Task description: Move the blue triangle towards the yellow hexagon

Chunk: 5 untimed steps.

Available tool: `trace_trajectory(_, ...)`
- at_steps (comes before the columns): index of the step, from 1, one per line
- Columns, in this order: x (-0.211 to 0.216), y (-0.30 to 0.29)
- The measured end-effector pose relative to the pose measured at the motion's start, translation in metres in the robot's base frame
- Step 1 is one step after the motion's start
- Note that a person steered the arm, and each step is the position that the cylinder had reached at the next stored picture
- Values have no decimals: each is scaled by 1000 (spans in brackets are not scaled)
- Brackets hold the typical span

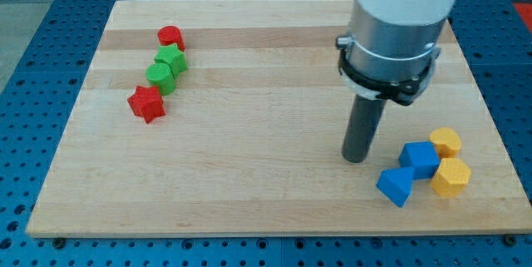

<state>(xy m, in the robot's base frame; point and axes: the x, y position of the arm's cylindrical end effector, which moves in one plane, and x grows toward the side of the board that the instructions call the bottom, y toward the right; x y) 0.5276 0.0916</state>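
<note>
One small blue triangle [395, 186], probably light, rigid and easily slid, sat at the tabletop's [266, 175] lower right beside the yellow hexagon [450, 177], my tip [357, 159] just upper-left, no claw fitted.

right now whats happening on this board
My tip sits just to the view's left of the blue cube, above the blue triangle, touching neither as far as I can tell. The triangle lies beside the cube, with the lower yellow hexagon to its right. Red and green blocks sit far left.
</note>
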Motion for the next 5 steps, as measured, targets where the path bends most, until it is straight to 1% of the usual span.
trace_trajectory(1, 44, -12)
trace_trajectory(2, 46, -12)
trace_trajectory(3, 58, -12)
trace_trajectory(4, 58, -12)
trace_trajectory(5, 58, 6)
